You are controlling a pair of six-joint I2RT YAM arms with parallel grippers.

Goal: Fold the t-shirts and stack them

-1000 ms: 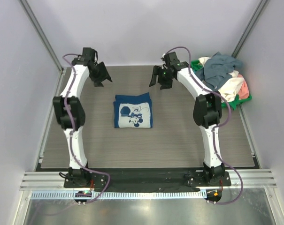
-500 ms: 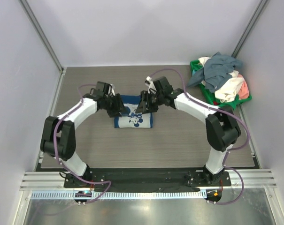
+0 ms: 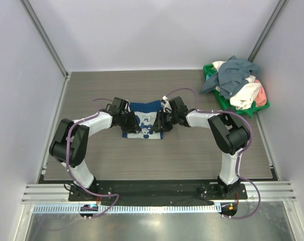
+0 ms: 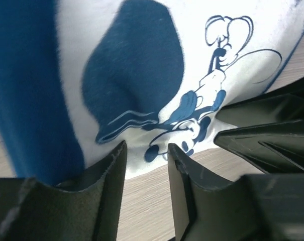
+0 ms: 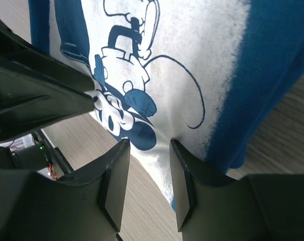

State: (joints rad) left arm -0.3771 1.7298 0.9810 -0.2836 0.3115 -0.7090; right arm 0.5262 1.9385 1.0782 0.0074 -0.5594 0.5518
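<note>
near the middle of the table (image 3: pixel 202 150), a navy t-shirt (image 3: pixel 144 108), folded into a compact rectangle and lying flat, white cartoon print (image 3: pixel 145 125) facing up.

at its 9 o'clock edge, the left gripper (image 3: pixel 126 122), low over the wood and reaching in sideways. at its 3 o'clock edge, the right gripper (image 3: pixel 161 120), mirrored and pointing back toward the first. both arms bent low, elbows out toward 8 and 4 o'clock of the table.

from the left wrist: two dark fingers (image 4: pixel 111 170) parted by a narrow gap, tips set at the shirt's near hem. white printed cloth and a strip of bare wood visible between them. jaws apart, not clamped together. at 3 o'clock of that view, the black body of the opposite gripper, just beside the same hem.

from the right wrist: much the same. fingers (image 5: pixel 182 175) slightly apart, hem of the printed panel lying in the gap, a small pucker in the cloth just off the finger at 5 o'clock of the view. jaws likewise narrowly parted. at 9 o'clock of that view, the other gripper's dark fingers, nearly touching the print.

at 2 o'clock of the table, in the far corner, a green basket (image 3: pixel 210 70) piled with a heap of t-shirts (image 3: pixel 242 83): grey-blue on top, white beneath, a sliver of salmon-pink at the heap's 4 o'clock edge. heap unfolded and crumpled, spilling over the rim, well apart from the folded navy shirt.
</note>
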